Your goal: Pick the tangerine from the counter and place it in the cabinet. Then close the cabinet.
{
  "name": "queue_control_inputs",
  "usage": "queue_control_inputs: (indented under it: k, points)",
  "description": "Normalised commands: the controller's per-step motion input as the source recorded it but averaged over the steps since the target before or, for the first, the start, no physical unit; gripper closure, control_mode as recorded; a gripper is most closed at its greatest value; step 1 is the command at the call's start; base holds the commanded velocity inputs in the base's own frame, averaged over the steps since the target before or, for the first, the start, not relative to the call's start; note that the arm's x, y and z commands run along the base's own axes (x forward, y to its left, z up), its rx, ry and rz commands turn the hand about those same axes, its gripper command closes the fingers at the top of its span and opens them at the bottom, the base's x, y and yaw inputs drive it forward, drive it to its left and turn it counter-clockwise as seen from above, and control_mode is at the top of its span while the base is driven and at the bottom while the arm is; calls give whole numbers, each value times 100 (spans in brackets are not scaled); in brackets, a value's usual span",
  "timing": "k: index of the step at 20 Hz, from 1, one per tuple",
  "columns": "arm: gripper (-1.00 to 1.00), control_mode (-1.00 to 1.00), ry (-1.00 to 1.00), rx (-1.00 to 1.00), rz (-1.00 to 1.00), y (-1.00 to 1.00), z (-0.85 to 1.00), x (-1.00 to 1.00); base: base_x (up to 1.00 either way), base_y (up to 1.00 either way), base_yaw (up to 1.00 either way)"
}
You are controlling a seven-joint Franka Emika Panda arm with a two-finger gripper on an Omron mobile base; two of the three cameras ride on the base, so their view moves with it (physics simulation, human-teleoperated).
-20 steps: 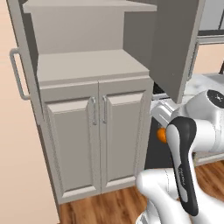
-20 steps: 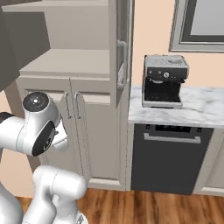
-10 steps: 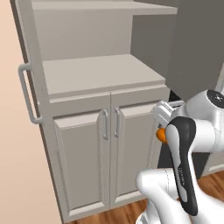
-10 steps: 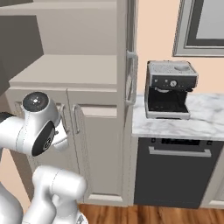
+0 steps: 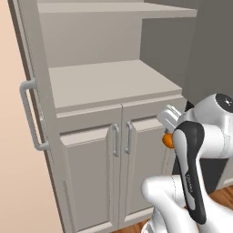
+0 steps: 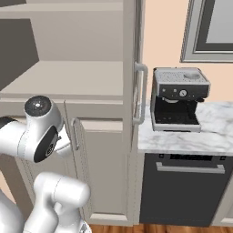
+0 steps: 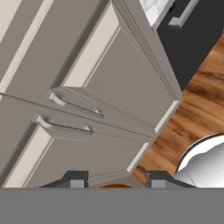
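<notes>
Gripper [image 7: 114, 183] clamping tangerine [image 5: 168, 140] between fingertips, hanging low before closed lower double doors [image 5: 119, 175]. Cabinet [image 5: 109, 82] above standing open, shelves bare. Coffee machine [image 6: 179, 99] sitting on counter [image 6: 214, 134].

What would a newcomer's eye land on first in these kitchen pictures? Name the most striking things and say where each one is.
The open cabinet draws the eye first, its beige shelves bare and both doors swung wide above the closed lower pair. Next comes the bright tangerine, a spot of orange tucked against the white arm in front of those lower doors. To the right, a coffee machine stands on the marbled counter.
</notes>
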Motion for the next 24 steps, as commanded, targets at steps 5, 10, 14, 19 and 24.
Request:
queue_control_inputs:
  k: [5,10,14,19,24]
  points:
    - [100,-100,-5,0,0,14,0,0,4,22,-1]
    - [100,-100,-18,0,-1,29,6,9,0,0,0]
    - [100,-100,-33,0,-5,1,37,15,0,0,0]
    - [100,-100,-43,2,-4,0,43,9,0,0,0]
    - [100,-100,-20,6,-2,6,50,30,0,0,0]
